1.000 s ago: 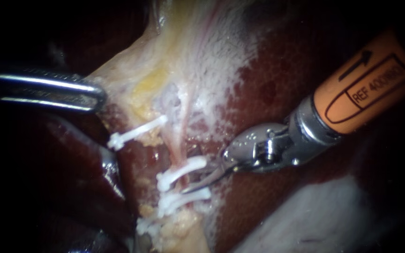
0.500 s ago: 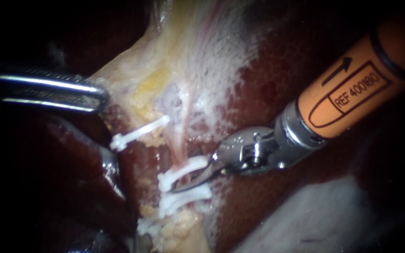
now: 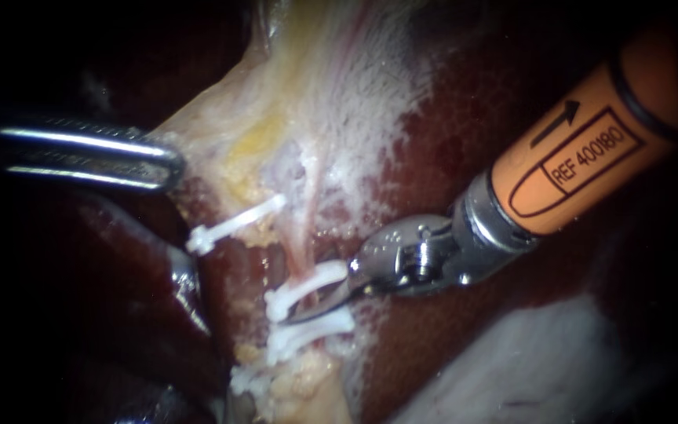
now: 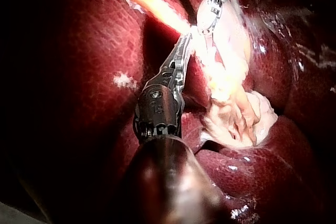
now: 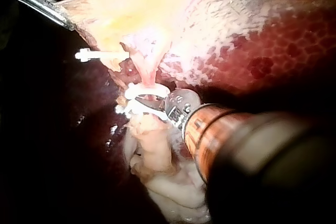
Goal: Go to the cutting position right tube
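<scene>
Right tube, thin pale-pink strand (image 3: 301, 251), 6 o'clock of centre, bearing two white plastic clips (image 3: 311, 281); right instrument (image 3: 315, 306) tip between them, spread or closed unclear; left instrument (image 3: 162, 161) pinching pale tissue (image 3: 213, 118) at 9 o'clock.

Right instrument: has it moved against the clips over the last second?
Yes. The right instrument slid toward the view's left; its tip now lies deeper between the two lower clips, which stayed put.
</scene>
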Motion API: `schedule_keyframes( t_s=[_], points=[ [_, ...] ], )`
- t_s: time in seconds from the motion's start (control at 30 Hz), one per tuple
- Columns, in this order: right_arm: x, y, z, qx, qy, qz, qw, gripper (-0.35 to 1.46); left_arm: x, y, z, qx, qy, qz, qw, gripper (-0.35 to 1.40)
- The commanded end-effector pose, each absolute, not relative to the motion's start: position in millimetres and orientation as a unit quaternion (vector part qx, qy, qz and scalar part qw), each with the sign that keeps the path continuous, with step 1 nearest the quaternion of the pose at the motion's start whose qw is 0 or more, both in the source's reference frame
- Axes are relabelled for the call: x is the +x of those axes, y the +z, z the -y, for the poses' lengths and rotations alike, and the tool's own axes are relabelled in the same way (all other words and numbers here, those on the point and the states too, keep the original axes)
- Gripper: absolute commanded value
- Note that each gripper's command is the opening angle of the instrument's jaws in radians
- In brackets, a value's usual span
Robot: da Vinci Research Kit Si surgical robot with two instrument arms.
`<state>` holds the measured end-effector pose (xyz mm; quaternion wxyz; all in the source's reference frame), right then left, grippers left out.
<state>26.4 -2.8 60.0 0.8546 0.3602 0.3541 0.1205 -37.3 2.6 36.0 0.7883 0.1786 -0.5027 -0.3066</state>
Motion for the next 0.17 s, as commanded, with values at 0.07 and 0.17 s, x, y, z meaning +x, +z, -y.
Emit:
schedule_keyframes(
  t_s=[0.07, 0.17],
  points=[
    [26.4, 60.0, 2.8, 0.360, 0.120, -0.354, 0.855, 0.18, -37.3, 36.0, -2.6, 0.178, -0.307, 0.503, 0.788, -0.35],
    [26.4, 60.0, 2.9, 0.360, 0.120, -0.354, 0.855, 0.18, -37.3, 36.0, -2.6, 0.178, -0.307, 0.503, 0.788, -0.35]
  ],
)
